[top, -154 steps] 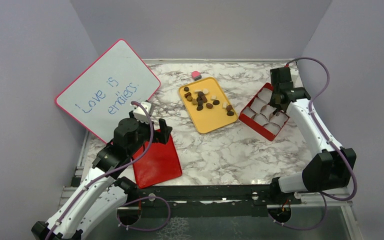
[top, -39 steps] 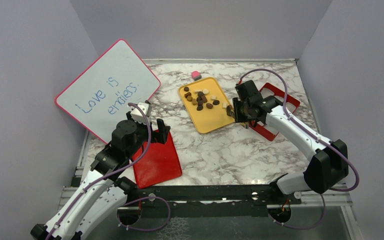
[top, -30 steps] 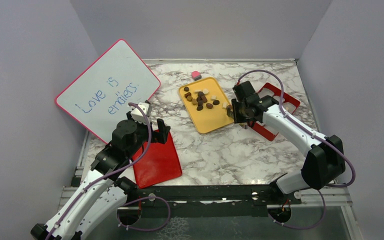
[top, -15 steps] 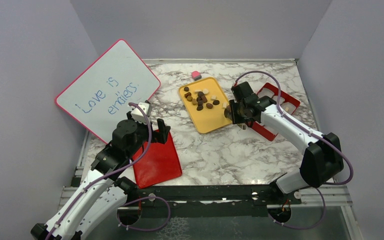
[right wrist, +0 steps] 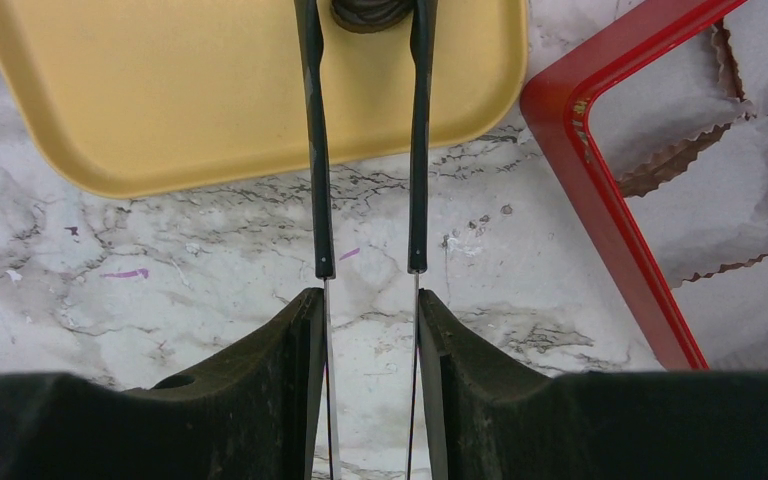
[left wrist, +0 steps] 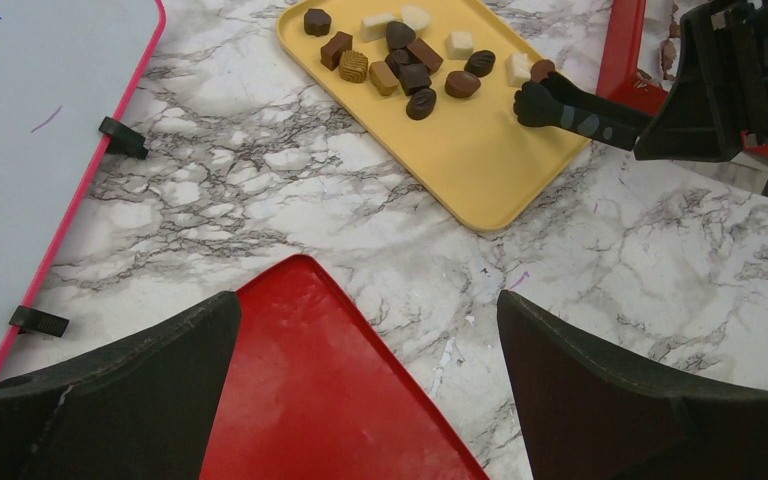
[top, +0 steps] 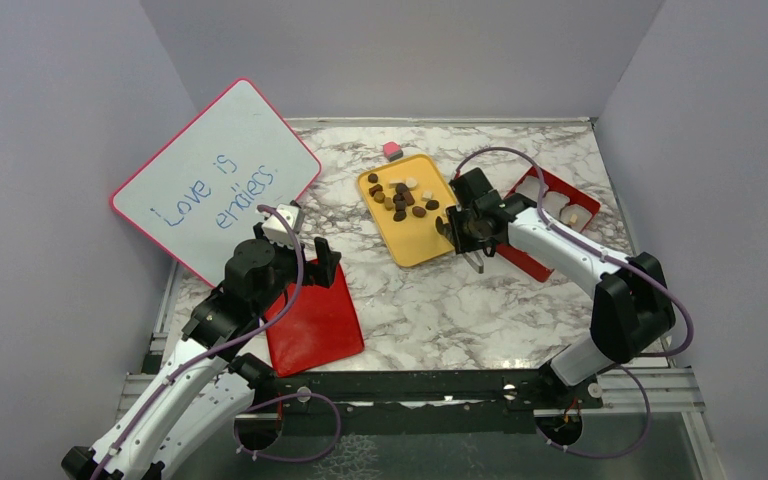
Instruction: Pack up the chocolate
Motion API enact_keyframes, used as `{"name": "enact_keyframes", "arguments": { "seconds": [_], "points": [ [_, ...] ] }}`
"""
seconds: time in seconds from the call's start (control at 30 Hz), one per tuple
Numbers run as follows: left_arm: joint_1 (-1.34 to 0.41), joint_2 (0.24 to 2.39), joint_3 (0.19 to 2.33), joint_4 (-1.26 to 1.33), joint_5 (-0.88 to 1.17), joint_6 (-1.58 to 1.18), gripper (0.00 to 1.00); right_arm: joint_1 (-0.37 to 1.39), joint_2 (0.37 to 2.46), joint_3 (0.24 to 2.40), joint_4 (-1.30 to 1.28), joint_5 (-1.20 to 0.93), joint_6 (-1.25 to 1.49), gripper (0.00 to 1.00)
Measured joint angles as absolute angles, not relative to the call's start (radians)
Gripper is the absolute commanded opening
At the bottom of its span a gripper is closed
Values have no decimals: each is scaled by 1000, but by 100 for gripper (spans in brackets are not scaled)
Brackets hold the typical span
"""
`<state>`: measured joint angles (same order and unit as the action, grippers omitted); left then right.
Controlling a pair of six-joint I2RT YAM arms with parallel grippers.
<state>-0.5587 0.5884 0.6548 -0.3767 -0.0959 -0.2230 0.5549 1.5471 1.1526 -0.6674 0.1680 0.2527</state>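
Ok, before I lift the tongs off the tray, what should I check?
1. The right gripper clamped on the tongs: ok.
2. Tong tips either side of a dark chocolate at the yellow tray edge: ok.
3. That piece actually pinched: cannot tell, the view cuts it off.
4. Empty paper cups in the red box: ok.
5. The left gripper open, away over the red lid: ok.

Glossy chocolate, matt tray (plastic), crinkled paper liners
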Motion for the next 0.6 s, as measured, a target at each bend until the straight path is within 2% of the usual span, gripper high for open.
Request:
{"name": "enact_keyframes", "arguments": {
  "seconds": [0.6],
  "points": [
    [-559,588,655,-377,-97,-223,99,640,1610,1200,-704,274,261,34]
  ]
}}
